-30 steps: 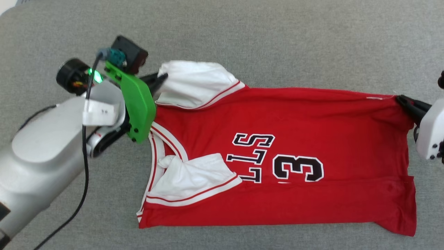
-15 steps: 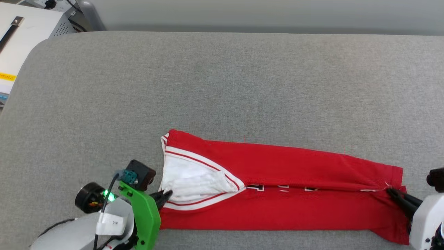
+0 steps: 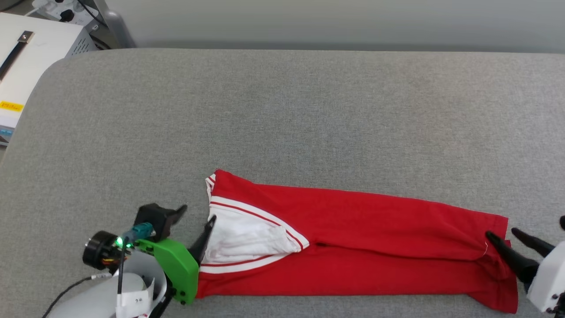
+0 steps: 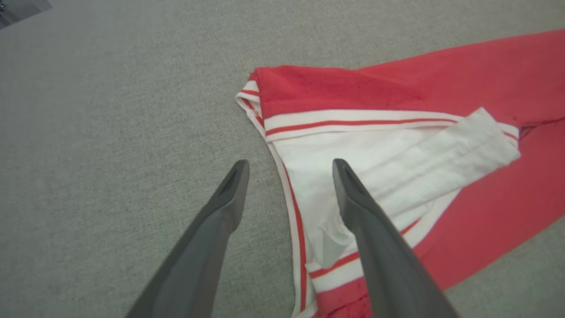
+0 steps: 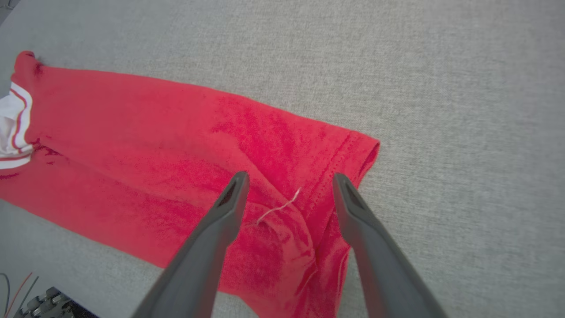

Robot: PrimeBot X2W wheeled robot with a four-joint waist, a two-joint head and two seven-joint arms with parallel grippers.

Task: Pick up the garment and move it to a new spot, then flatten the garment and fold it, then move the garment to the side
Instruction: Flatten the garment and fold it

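Note:
The garment [image 3: 375,221] lies on the grey surface as a long red strip, folded in half lengthwise, with a white sleeve and striped trim showing at its left end [image 4: 397,168]. Its letters and number are hidden inside the fold. My left gripper [image 3: 197,212] is open at the sleeve end, one finger over the white sleeve and one over bare cushion [image 4: 289,162]. My right gripper [image 3: 501,232] is open at the hem end, fingers astride the red hem corner with a loose thread [image 5: 289,175]. Neither holds cloth.
The grey padded surface [image 3: 282,110] stretches wide beyond the garment to a rounded far edge. A white box with a yellow label [image 3: 22,75] and cables sits off its far left corner. A black cable [image 3: 66,291] trails from my left arm.
The garment's far half came over onto its near half, hiding the letters. Both grippers, shut on its edge before, have opened and let go. The head camera also tilted up.

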